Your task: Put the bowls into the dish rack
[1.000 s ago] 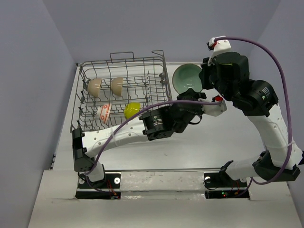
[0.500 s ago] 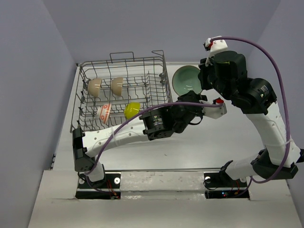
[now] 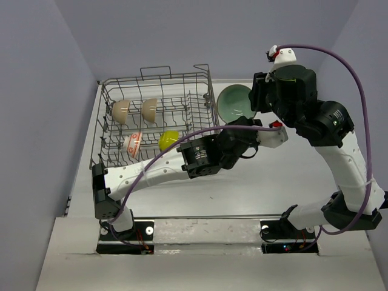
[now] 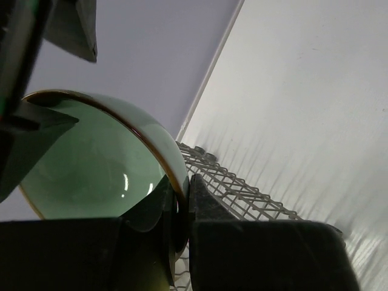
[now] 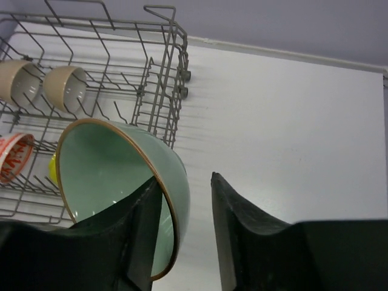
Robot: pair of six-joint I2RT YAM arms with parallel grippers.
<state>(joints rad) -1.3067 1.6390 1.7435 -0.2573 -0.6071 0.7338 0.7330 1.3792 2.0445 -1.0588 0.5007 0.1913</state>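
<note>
The pale celadon green bowl (image 3: 235,102) is held in the air, tilted on its side, just right of the dish rack (image 3: 157,77). My left gripper (image 3: 242,123) is shut on its lower rim, which is pinched between the jaws in the left wrist view (image 4: 182,182). My right gripper (image 3: 257,103) is open around the bowl's rim (image 5: 103,163): one finger is inside the bowl, the other stands apart from its outer wall. Two cream-white bowls (image 3: 121,111) (image 3: 149,109), the orange-red patterned bowl (image 3: 135,143) and the yellow-green bowl (image 3: 168,140) sit in the rack.
The rack's right wall and its loop handle (image 3: 203,68) stand close to the left of the held bowl. The wire rack (image 5: 151,79) fills the upper left of the right wrist view. Bare white table (image 3: 242,188) lies in front of the rack. Grey walls surround the table.
The green bowl has shifted slightly left toward the rack, with both grippers still at it. The bowls in the rack have not moved.
</note>
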